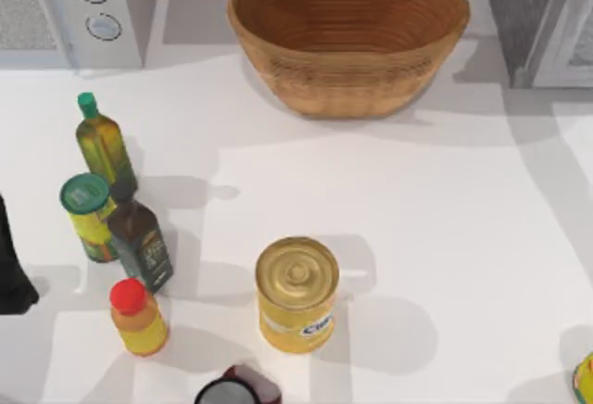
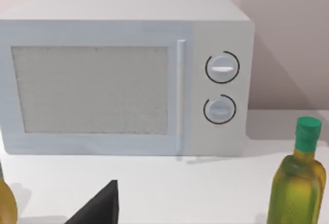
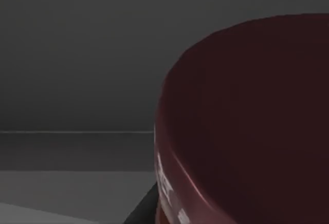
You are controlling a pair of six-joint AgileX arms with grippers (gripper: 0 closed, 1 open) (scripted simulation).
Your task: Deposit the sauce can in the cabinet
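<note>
The sauce can [image 3: 247, 131] looms very close in the right wrist view as a dark maroon rounded top, with dim grey walls and floor around it. A thin dark sliver of my right gripper's finger [image 3: 140, 209] shows beside the can's lower edge. The cabinet [image 1: 533, 15] is the grey box at the table's back right, its pale white-framed door [image 1: 570, 38] standing out from it. My left arm [image 1: 11, 265] rests at the table's left edge. One black fingertip [image 2: 100, 209] of it points toward the white microwave.
A white microwave [image 1: 74, 6] with two dials stands at the back left and a wicker basket [image 1: 347, 33] at the back middle. Two oil bottles, a green-lidded canister [image 1: 88, 214] and a red-capped bottle [image 1: 137, 316] cluster at the left. A gold-lidded yellow can [image 1: 296, 293] is near the front middle.
</note>
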